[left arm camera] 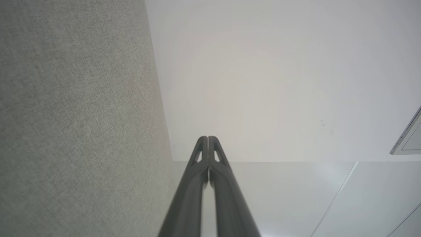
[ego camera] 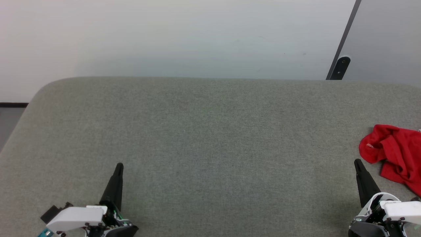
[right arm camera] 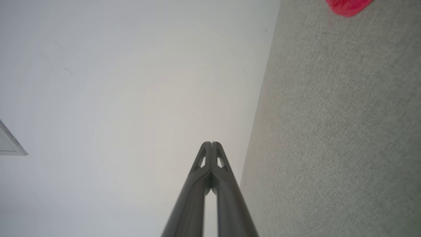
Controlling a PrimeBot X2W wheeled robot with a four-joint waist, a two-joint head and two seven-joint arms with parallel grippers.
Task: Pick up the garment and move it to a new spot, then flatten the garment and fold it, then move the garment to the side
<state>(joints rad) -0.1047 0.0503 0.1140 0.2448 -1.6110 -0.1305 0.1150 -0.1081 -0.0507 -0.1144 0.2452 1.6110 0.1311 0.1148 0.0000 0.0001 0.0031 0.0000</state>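
Observation:
The garment (ego camera: 394,153) is a crumpled red heap at the right edge of the grey fabric surface (ego camera: 210,138), partly cut off by the head view's border. A blurred corner of the garment (right arm camera: 348,6) also shows at the top of the right wrist view. My right gripper (ego camera: 357,162) is shut and empty, its tip just left of and below the heap, not touching it. My left gripper (ego camera: 119,165) is shut and empty at the lower left, far from the garment. Both wrist views show fingertips pressed together, left gripper (left arm camera: 208,138) and right gripper (right arm camera: 211,143).
The grey surface ends in a rounded far edge against a pale wall (ego camera: 184,36). A dark strip with a bracket (ego camera: 340,67) runs diagonally at the back right. The surface's left corner drops off near a dark floor patch (ego camera: 10,118).

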